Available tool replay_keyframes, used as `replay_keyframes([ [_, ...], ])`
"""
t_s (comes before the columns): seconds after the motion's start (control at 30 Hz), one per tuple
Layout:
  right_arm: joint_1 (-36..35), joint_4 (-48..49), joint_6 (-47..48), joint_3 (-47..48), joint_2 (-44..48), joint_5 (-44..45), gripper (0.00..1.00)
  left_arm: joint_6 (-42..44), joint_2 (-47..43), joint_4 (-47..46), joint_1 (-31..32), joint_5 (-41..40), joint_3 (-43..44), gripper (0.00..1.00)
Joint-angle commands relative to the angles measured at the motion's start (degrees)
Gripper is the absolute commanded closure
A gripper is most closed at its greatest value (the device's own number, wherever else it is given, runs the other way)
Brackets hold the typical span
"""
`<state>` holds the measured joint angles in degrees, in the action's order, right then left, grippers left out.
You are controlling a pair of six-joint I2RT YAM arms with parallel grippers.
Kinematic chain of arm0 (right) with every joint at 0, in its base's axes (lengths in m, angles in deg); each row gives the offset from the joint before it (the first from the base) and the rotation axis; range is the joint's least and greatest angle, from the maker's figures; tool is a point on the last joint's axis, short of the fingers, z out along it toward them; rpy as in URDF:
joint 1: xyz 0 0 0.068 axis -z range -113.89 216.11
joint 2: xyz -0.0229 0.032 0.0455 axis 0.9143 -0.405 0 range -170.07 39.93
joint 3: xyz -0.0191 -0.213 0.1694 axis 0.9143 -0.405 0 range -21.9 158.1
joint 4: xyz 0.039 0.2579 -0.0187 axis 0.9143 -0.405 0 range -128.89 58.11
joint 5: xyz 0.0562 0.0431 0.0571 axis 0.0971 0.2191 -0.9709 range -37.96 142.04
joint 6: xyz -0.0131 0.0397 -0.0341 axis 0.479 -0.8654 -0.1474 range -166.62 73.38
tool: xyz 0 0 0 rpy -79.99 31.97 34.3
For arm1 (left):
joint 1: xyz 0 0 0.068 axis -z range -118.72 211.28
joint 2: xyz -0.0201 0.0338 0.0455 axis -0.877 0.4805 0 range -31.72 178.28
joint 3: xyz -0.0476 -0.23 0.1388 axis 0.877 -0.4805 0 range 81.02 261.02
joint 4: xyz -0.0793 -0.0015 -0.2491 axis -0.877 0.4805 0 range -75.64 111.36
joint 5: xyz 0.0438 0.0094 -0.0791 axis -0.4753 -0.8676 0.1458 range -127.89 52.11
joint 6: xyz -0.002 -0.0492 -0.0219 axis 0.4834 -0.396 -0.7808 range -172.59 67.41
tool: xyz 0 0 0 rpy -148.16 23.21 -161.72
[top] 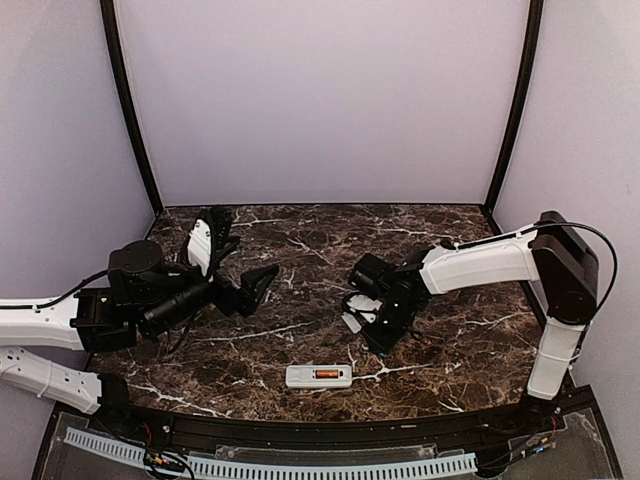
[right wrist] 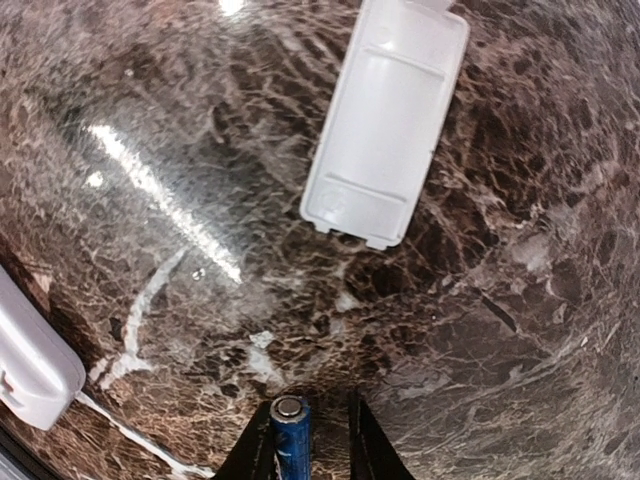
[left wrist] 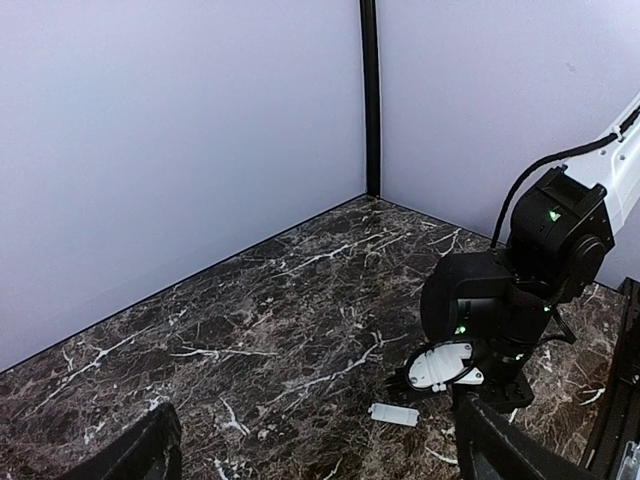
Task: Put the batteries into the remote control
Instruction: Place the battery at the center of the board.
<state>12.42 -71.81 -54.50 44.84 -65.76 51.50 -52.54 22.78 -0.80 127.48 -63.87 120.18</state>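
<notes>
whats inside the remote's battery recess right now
One orange-red battery lies in the recess of the remote control. Whether the slot beside it is filled is too small to tell.

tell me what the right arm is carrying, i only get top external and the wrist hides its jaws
observer: the right wrist view shows the blue battery between the right gripper's jaws, metal end toward the camera.
operator: is it clamped
observer: no. A gap shows between the battery and one jaw.
operator: anything else down there
observer: a loose white cover lies flat beyond the jaws, apart from the battery, with its moulded ribs and end tabs showing.
</notes>
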Motion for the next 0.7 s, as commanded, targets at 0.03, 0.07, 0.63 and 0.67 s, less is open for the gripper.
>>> replay_keyframes([
  [0.03, -0.54, 1.51, 0.4, -1.02, -2.87, -1.68, 0.72, 2.96, -2.11, 2.09, -0.4, -0.65, 0.75, 0.06],
  [0.07, -0.54, 1.51, 0.41, -0.98, -2.86, -1.66, 0.72, 3.2, -2.2, 2.27, -0.44, -0.7, 0.75, 0.06],
  [0.63, -2.02, 2.45, -6.6, -5.9, 5.1, -0.53, 0.57, 4.29, -2.56, 3.76, -2.38, 2.38, 0.72, 0.05],
  [0.67, -2.5, 2.52, -6.93, -6.3, 5.14, -0.26, 0.59, 4.28, -2.56, 3.83, -2.47, 2.59, 0.74, 0.05],
])
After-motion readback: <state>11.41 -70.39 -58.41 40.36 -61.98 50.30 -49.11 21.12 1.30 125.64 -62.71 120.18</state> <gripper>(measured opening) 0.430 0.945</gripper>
